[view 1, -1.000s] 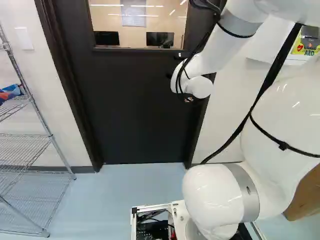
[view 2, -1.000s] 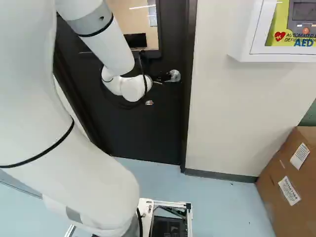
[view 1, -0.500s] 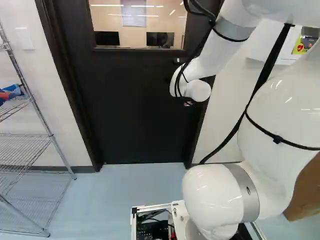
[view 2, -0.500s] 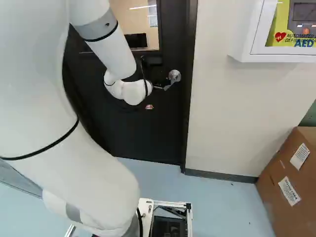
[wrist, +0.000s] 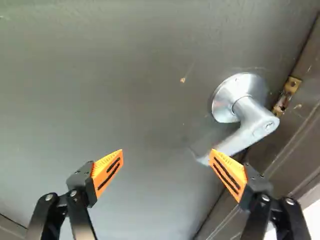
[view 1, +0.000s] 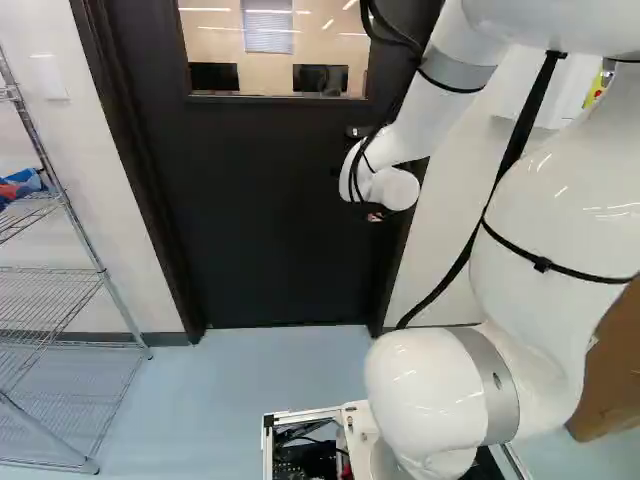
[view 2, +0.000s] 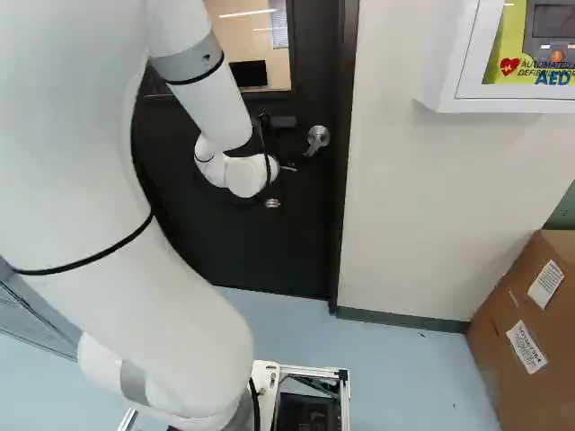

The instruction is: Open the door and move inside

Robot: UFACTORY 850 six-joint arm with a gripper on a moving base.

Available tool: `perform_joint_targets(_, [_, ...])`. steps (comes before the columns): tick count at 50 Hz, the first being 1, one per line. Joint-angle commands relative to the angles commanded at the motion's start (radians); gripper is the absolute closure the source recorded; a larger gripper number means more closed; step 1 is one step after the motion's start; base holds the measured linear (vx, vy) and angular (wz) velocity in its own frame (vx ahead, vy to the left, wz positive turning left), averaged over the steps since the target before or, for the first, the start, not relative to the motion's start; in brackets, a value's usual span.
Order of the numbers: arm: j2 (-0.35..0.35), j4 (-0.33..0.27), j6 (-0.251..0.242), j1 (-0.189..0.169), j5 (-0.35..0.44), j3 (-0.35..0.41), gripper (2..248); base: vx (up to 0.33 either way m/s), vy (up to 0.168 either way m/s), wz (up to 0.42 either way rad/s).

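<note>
Door is set close ahead of the arm, seated in its dark frame, and no wide opening is shown; whether it is fully latched cannot be told. Its lever handle is mounted near the right edge, beside a brass plate, and is tilted downward. The 2 fingers of the gripper are spread well apart, with nothing clamped between them. The lever's free end is overlapped by 1 orange pad; contact is likely but cannot be confirmed.

Of the 3 stages judged necessary, 1 appears under way: the lever is turned, probably by pressure from that finger. The other 2, swinging the door and passing inside, are left to be done. The lever should be kept down while the door is pushed, if it opens away; a slip could let the latch spring back.

Nearer, the floor is to be crossed by the base, flanked by a wire shelf at left and a cardboard box at right.
</note>
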Motion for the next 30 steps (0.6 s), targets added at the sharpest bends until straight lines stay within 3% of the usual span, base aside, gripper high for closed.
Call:
perform_joint_targets(14, [-0.006, 0.014, 0.000, 0.000, 0.000, -0.001, 3, 0.000, 0.000, 0.000])
perform_joint_targets(30, [-0.052, 0.129, 0.000, 0.005, 0.000, -0.049, 3, 0.000, 0.000, 0.000])
